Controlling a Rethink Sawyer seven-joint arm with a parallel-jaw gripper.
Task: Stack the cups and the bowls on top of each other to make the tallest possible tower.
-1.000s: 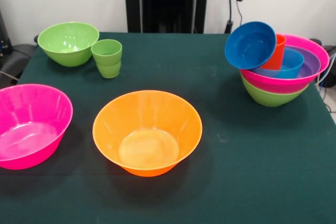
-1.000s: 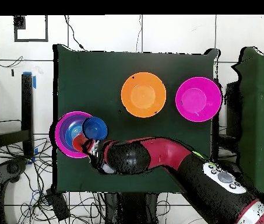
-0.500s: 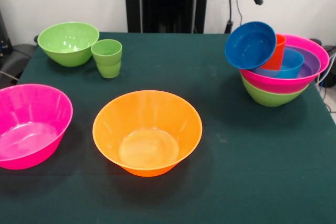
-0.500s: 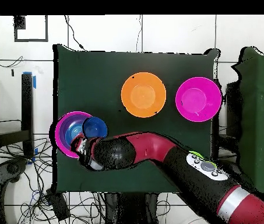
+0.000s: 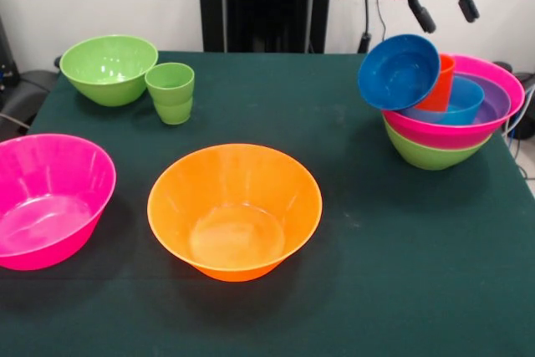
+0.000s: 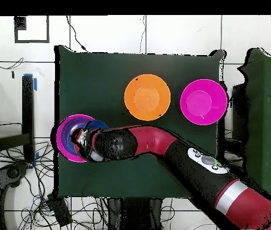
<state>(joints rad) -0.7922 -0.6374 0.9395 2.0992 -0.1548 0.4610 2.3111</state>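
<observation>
- Since a second ago the claw has slid rightwards across the top of the front view and come lower; now it hangs above the tower, and nothing on the table has shifted.
- I see its two dark fingers spread apart with nothing between them, so I read it as open and empty.
- The tower sits at the right side of the table in the front view: a green bowl at the bottom, a wide pink bowl on it, purple and blue bowls nested inside.
- An orange-red cup stands in the nest, and a blue bowl leans on it, tipped on edge with its mouth facing the camera.
- What my next move turns on: the tilted blue bowl lies below the claw and a little to its left in the front view, its upper rim nearest the fingers.
- In the overhead view the arm covers most of the tower.
- The loose pieces lie well apart from the claw: orange bowl, big pink bowl, green bowl, green cup.
</observation>
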